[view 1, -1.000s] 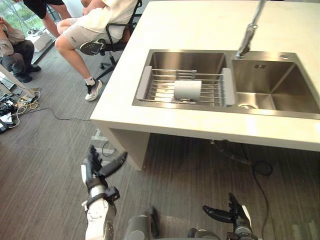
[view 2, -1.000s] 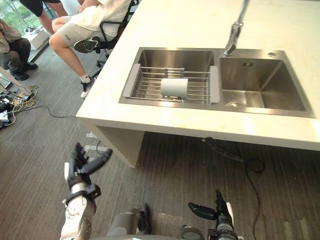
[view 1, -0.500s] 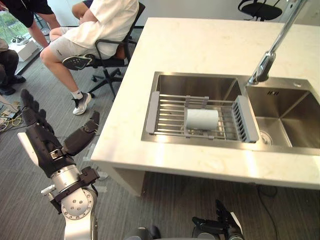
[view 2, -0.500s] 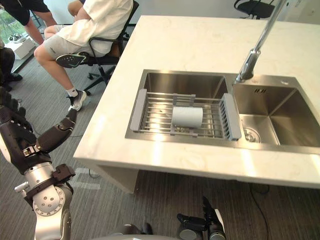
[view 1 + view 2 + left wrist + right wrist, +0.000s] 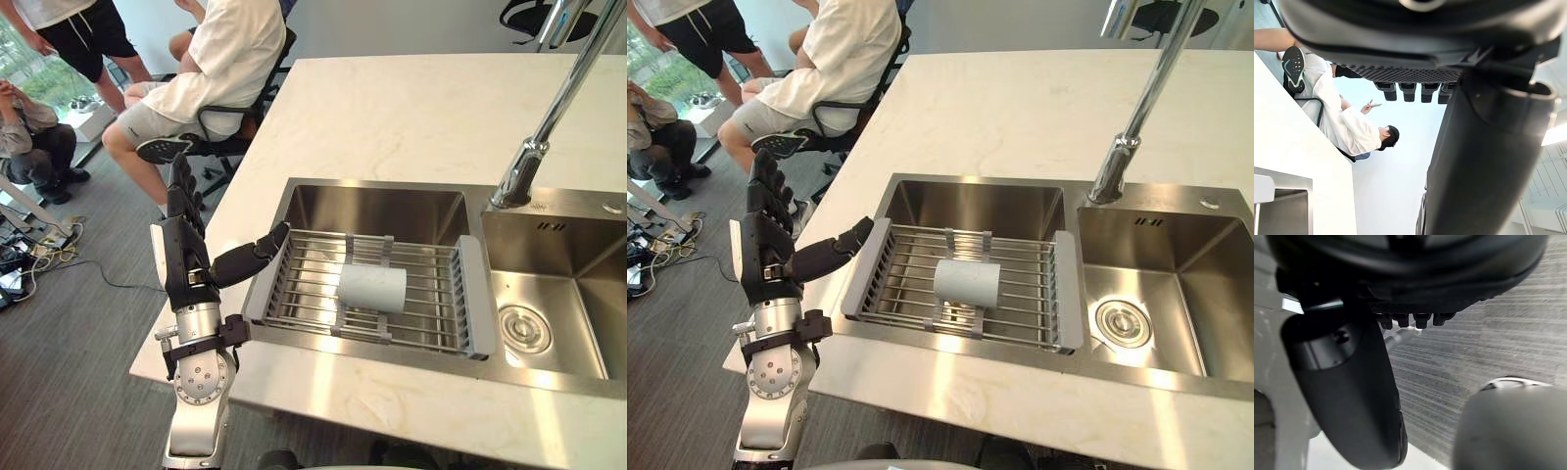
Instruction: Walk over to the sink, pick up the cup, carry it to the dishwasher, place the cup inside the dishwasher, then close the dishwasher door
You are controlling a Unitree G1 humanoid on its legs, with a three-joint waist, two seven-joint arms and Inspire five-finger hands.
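1 pale cup (image 5: 372,288) lies on its side on 1 wire rack (image 5: 304,294), near the rack's middle, with no hand touching it. The rack spans the left of the sink's (image 5: 377,208) 2 basins and has 2 grey end pieces, 1 at each side. The right basin has 1 round drain (image 5: 525,328). 1 faucet (image 5: 534,152) rises from the sink's back edge, between the 2 basins, and leans up to the right. The sink is set into 1 pale counter (image 5: 411,108).

The left hand (image 5: 184,264) is raised at the counter's left edge, just beside the rack's left end. Its fingers (image 5: 181,191) are straight and point up. Its thumb (image 5: 257,257) stretches toward the rack's left end piece; I cannot tell whether it touches. The hand holds nothing, and the cup lies apart from it, to the right.

The right hand (image 5: 1347,396) shows in its wrist view, above a grey ribbed floor (image 5: 1479,342). Its fingers reach straight out, the thumb stands apart, and nothing is in its grasp.

3 people are left of the counter: 1 seated person (image 5: 220,69) in a white shirt on 1 black chair (image 5: 235,147) by the counter's corner, 1 standing person (image 5: 83,29) in black shorts behind, and 1 crouching person (image 5: 34,147) at the far left. Cables (image 5: 20,259) lie tangled on the floor near the crouching person.
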